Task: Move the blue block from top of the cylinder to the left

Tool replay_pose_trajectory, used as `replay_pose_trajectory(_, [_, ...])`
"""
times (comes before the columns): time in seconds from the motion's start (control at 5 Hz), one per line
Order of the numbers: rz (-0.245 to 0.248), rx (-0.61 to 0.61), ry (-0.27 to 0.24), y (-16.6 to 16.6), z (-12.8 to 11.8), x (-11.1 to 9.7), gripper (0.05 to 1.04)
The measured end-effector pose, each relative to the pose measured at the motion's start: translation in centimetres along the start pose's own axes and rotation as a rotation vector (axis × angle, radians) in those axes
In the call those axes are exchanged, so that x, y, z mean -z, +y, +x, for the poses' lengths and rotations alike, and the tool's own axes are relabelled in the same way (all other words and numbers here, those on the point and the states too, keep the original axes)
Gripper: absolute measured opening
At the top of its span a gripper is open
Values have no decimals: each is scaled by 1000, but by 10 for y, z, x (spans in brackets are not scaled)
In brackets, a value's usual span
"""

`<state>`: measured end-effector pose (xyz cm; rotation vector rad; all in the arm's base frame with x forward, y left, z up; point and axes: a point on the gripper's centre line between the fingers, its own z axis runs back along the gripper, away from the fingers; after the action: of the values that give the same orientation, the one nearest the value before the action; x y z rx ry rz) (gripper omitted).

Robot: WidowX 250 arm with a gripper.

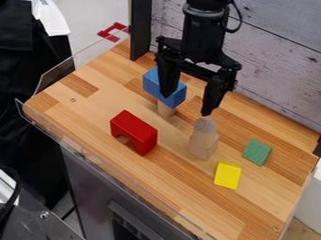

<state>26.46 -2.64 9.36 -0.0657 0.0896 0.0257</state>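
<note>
One blue block (pixel 151 86) sits up high on a cylinder (pixel 165 111)

Closest to us on the wooden table (pixel 91 110), a yellow block (pixel 227 175) lies flat, so it can't tip over. A green block (pixel 257 151) lies a bit behind it. Next comes a pale piece (pixel 203 138) that stands up tall. It may be two bits stacked up, but it's hard to tell. The red block (pixel 134 132) has a gap under it like a little bridge, and its two ends hold it up.

Behind the red block, the cylinder stands up straight and holds the blue block off the wood. The blue block is wider than the cylinder, so a bump could make it fall.

The black gripper (pixel 186 104) hangs down by the blue block. It isn't holding anything. Its two fingers (pixel 214 96) are spread wide, I think to make room for the block. One is in front of the blue block, and the other is over near the pale piece. The gripper likely needs to line up, squeeze, then lift before it goes left. At the back is a gray wall (pixel 270 56) made of boards.
</note>
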Motion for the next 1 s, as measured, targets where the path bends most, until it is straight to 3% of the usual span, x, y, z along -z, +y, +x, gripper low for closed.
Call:
replay_pose_trajectory(0.2, [2, 0, 28, 0, -2, 7, 999])
replay_pose_trajectory(0.4, [8, -119, -29, -3, 8, 3, 999])
replay_pose_trajectory(0.8, [-46, -252, -124, -5, 22, -9, 999])
replay_pose_trajectory(1.0, [-62, -379, -165, 1, 27, -14, 999])
